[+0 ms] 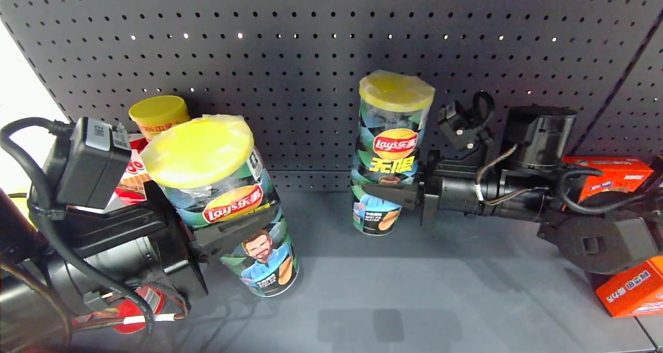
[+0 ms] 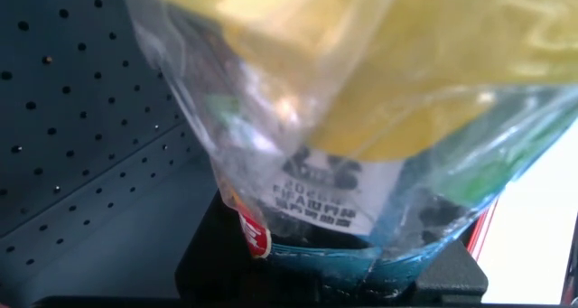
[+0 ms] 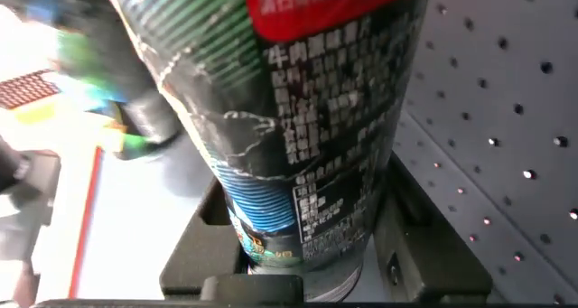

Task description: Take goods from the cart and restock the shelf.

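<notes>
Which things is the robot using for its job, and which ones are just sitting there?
Part of the job:
tilted chip can, held in the left gripper
upright chip can, held in the right gripper
shelf

Just sitting there:
small yellow-lidded can at the back
far orange box and near orange box on the right
pegboard

Dark shelf [image 1: 414, 301] bearing orange boxes [image 1: 629, 288]
</notes>
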